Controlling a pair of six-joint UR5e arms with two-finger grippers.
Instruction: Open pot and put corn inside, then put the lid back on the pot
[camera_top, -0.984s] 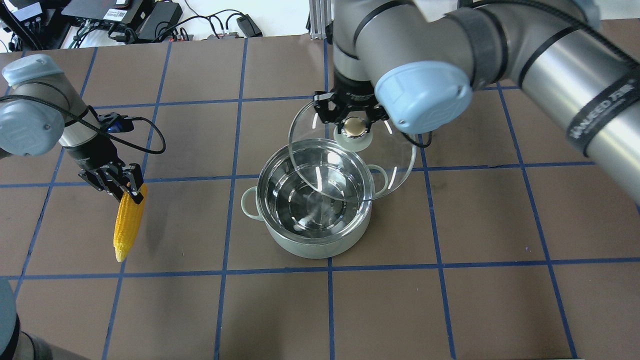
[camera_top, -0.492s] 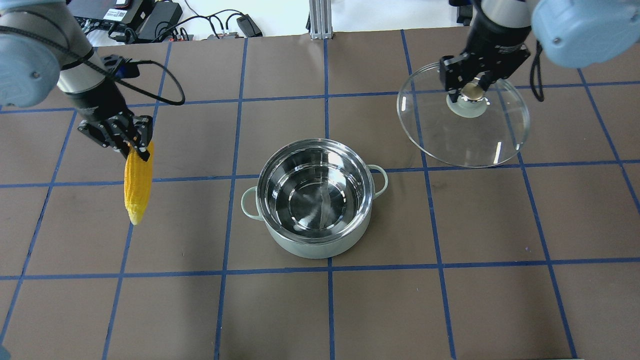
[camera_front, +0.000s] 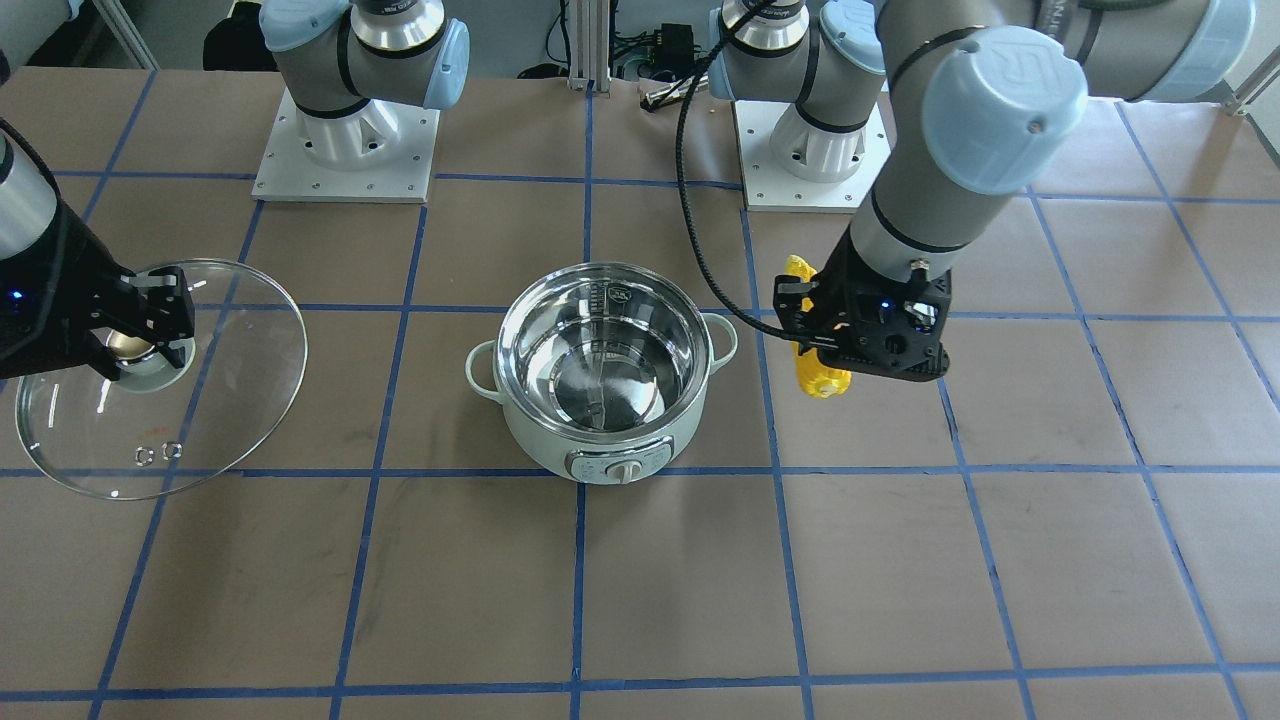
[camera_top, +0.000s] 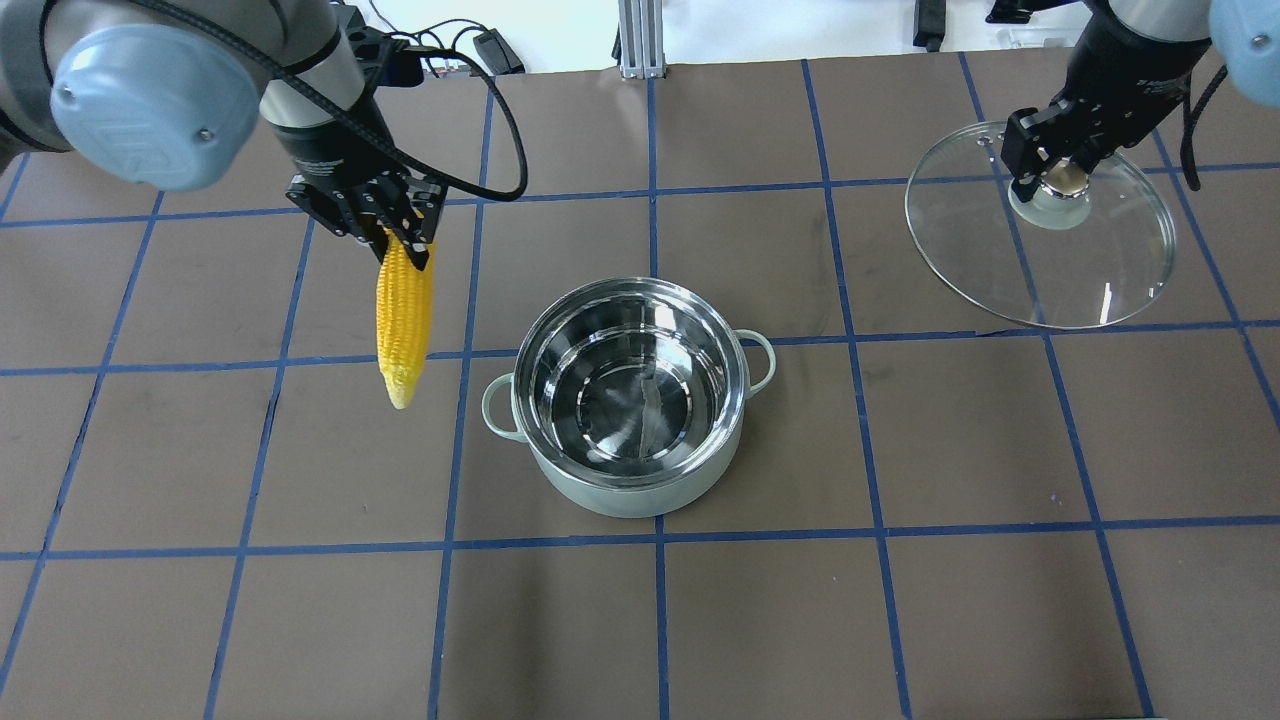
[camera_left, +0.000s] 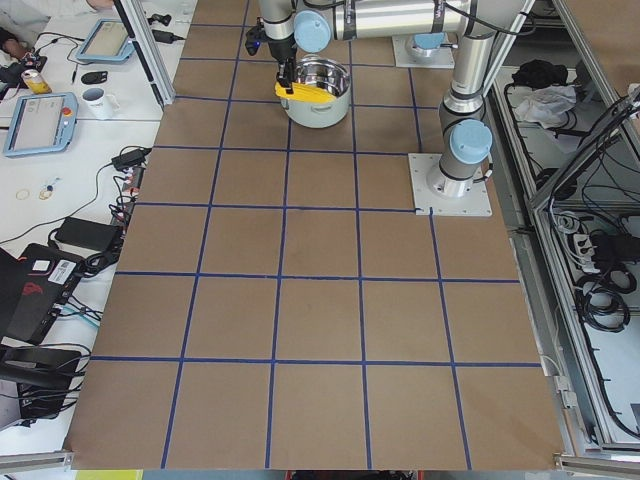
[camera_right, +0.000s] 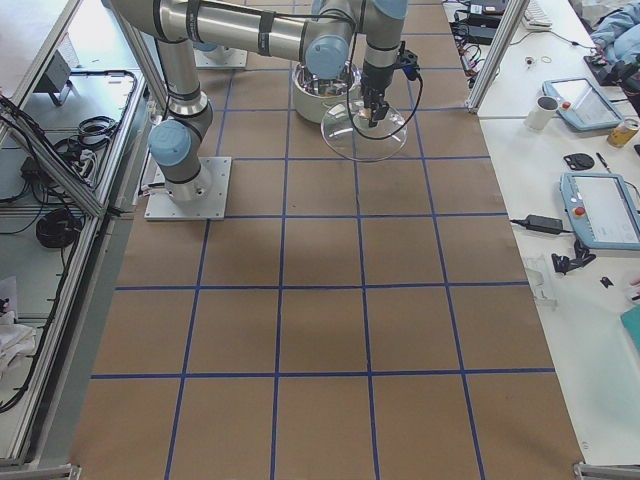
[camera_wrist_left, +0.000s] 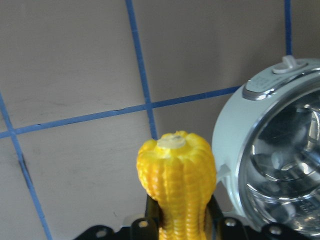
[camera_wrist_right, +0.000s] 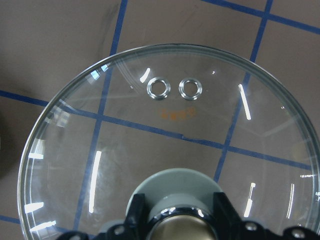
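The open pot (camera_top: 630, 400) stands mid-table with an empty steel interior; it also shows in the front view (camera_front: 600, 375) and the left wrist view (camera_wrist_left: 272, 165). My left gripper (camera_top: 395, 235) is shut on the corn (camera_top: 403, 320), which is held level in the air left of the pot. The corn also shows in the front view (camera_front: 815, 375) and the left wrist view (camera_wrist_left: 177, 172). My right gripper (camera_top: 1060, 180) is shut on the knob of the glass lid (camera_top: 1090, 270), held above the table at far right. The lid also shows in the front view (camera_front: 200, 400) and the right wrist view (camera_wrist_right: 170, 145).
The table (camera_top: 900, 600) is brown with a blue tape grid. Cables and electronics (camera_top: 300, 40) lie beyond its far edge. Both arm bases (camera_front: 345, 140) stand at the robot's side of the table.
My left gripper carried the corn up and right, closer to the pot. My right gripper carried the lid off the pot and further to the right.
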